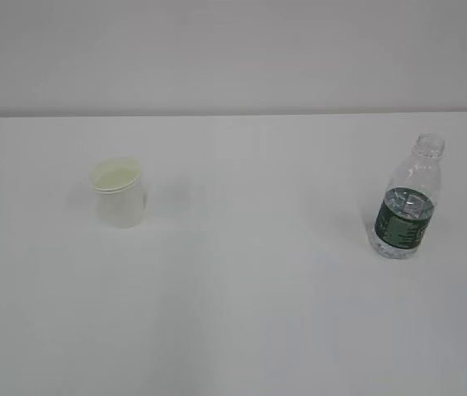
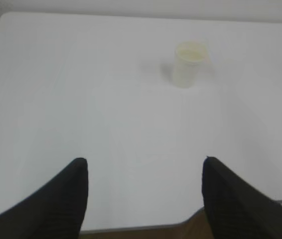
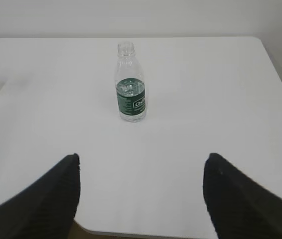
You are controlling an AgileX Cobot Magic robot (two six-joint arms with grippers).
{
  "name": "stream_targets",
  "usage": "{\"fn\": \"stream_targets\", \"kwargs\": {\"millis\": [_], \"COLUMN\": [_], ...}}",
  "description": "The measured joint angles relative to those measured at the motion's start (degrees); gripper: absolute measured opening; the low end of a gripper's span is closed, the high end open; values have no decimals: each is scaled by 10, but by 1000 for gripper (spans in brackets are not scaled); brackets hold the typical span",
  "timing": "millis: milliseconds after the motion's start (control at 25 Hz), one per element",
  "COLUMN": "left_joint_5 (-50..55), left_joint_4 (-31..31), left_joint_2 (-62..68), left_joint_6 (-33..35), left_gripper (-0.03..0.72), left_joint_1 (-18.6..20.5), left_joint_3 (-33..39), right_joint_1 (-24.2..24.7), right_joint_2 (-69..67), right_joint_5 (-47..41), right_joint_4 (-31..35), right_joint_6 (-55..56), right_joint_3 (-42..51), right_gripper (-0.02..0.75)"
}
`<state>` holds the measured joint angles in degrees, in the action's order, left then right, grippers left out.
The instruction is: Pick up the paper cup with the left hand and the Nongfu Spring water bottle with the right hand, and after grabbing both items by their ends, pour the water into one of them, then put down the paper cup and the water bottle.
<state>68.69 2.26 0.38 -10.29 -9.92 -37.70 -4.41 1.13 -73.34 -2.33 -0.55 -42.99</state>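
From my console, the white table [image 1: 242, 313] fills every view, its near edge just showing beneath both wrist cameras. On it, to the right in the exterior view, the Nongfu Spring water bottle [image 1: 407, 202] stands upright and capless, water [image 1: 405, 206] reaching about to the top of its dark green label. Well apart from it on the left stands the paper cup [image 1: 120, 193], upright, mouth open, its cream inside showing.

Neither arm appears in the exterior view; I see each claw only through its own wrist camera. The right hand [image 3: 141, 162] hangs back over the table's near edge, jaws spread wide and empty, its two black fingers [image 3: 51, 194] framing the bottom of the picture. The bottle [image 3: 130, 84] stands well ahead of it, a little left of the gap's centre line, nothing touching it. The cup's side peeks in at the far left edge of that view.

The left hand [image 2: 145, 162] sits likewise high over the near edge, released, nothing between its fingers [image 2: 56, 199]. The cup [image 2: 189, 63] stands well ahead of it, right of the centre line, with bare tabletop between.
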Motion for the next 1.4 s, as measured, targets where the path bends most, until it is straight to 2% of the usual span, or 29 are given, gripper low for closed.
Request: {"fn": "stream_targets", "kwargs": {"millis": [360,800,1400], "left_joint_5": [11,-12,-49], "left_joint_4": [-1,-1,8], "left_joint_2": [-1,-1,-1], "left_joint_6": [0,0,0], "left_gripper": [504,503,494], "left_joint_1": [0,0,0], "left_joint_3": [48,56,74], "right_joint_1": [0,0,0], "right_joint_2": [0,0,0], "right_joint_5": [0,1,74], "right_joint_4": [8,8,-5], "right_joint_6": [2,6,6], "right_joint_3": [53,117,146], "right_gripper": [574,574,574]}}
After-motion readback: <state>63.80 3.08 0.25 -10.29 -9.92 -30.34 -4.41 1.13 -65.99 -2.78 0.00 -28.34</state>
